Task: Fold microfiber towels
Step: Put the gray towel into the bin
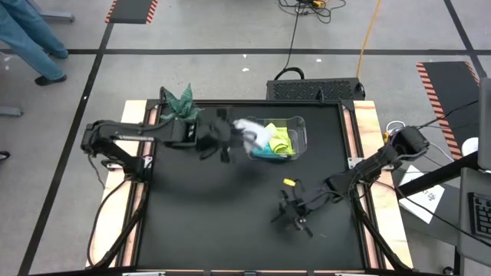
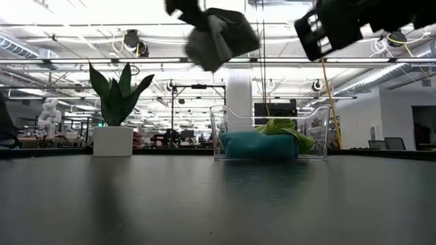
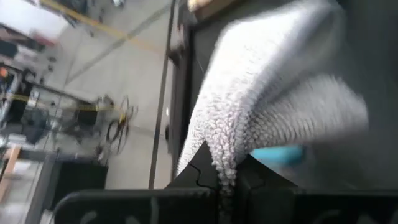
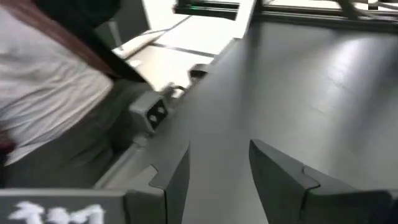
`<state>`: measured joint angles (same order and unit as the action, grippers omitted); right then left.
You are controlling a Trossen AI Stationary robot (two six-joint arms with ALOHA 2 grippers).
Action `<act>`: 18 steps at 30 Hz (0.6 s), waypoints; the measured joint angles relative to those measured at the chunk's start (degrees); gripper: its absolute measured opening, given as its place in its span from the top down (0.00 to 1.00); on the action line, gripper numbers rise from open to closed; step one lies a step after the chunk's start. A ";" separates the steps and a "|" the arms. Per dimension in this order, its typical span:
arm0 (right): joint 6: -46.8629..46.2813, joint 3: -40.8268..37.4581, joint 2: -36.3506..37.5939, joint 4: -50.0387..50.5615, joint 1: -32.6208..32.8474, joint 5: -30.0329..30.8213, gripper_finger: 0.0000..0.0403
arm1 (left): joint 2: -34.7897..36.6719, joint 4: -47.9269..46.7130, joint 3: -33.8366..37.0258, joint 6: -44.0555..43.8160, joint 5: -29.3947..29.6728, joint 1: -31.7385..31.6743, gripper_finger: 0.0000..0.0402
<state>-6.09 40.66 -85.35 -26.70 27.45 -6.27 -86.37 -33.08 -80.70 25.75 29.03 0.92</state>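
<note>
The light grey towel (image 1: 249,130) hangs bunched in the air just left of the clear bin (image 1: 301,126), with my left gripper (image 1: 230,144) shut on it. In the low view this towel (image 2: 219,37) is high above the table. The yellow-green towel (image 1: 281,139) and the teal towel (image 1: 265,151) lie crumpled inside the bin. My right gripper (image 1: 295,213) hovers open over the table's near right part with nothing between its fingers (image 4: 180,180). My left gripper pinches a gathered fold of the light grey towel (image 3: 225,163) between its two fingers. The fingers come from the table's left, slanting downward. The towel is lifted clear of the table and the bin, and hangs slack and bunched beyond the fingertips.
A potted plant (image 1: 181,103) stands at the far left of the table, behind the left arm. The bin (image 2: 272,133) sits at the far middle. Bare black tabletop (image 1: 222,222) spreads across the near half. A person in a light shirt (image 4: 43,93) shows beyond the table's edge.
</note>
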 joint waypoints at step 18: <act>-5.44 -17.55 7.69 -14.47 0.30 3.78 0.62 | -23.58 24.16 -6.58 9.92 -14.35 -17.52 0.99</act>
<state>-11.53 23.10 -77.66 -41.17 27.75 -2.49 -109.94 -8.92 -87.28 35.66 14.68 -16.60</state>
